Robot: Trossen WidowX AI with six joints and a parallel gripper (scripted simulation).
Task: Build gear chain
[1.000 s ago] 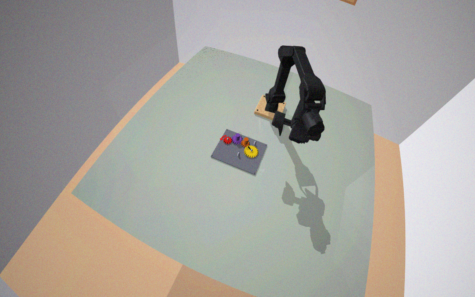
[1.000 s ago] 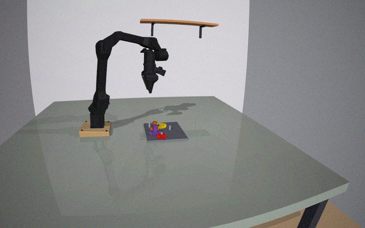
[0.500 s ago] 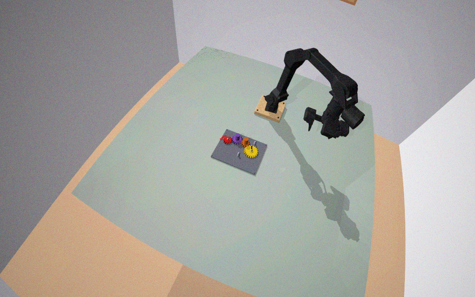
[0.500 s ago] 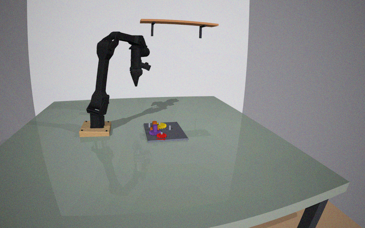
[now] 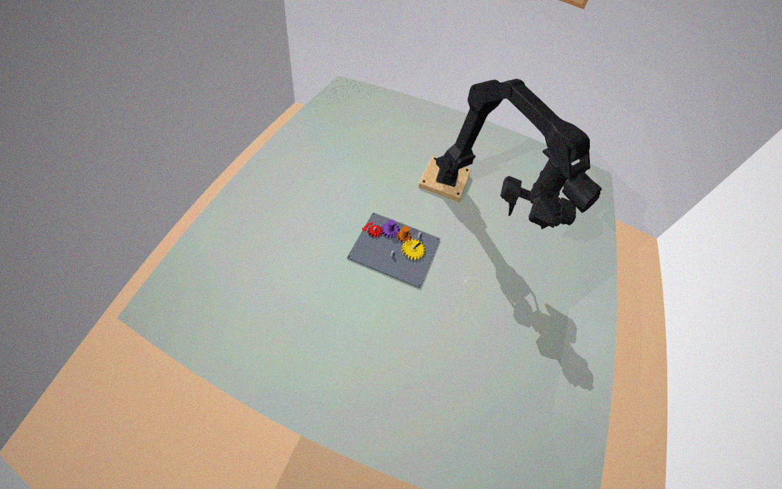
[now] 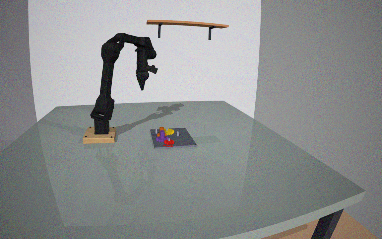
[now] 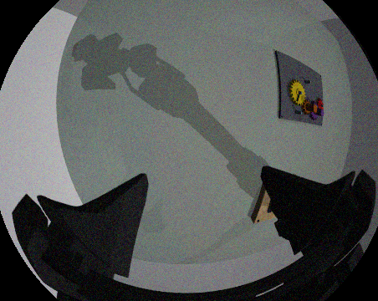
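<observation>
On the grey board (image 5: 375,258) (image 6: 188,142) (image 7: 286,67), the red gear (image 5: 374,231) (image 6: 168,142), the purple gear (image 5: 389,229) (image 6: 161,136), the orange gear (image 5: 404,234) (image 6: 161,128) (image 7: 307,107) and the yellow gear (image 5: 412,252) (image 6: 171,131) (image 7: 295,93) with its black stripe stand in a chain. Neighbouring teeth appear to meet; all look flat, though the orange gear is partly hidden in the exterior view. Two pegs are bare: one peg (image 5: 419,235) (image 6: 156,130) near the orange gear, another peg (image 5: 392,254) (image 6: 177,133) beyond the chain. My gripper (image 6: 142,89) (image 7: 207,176) is open and empty, high up and well aside from the board.
The arm stands on a wooden base (image 5: 438,190) (image 6: 98,139) (image 7: 262,211) beside the board. A wall shelf (image 6: 186,23) hangs behind the arm. The arm's shadow lies across the table.
</observation>
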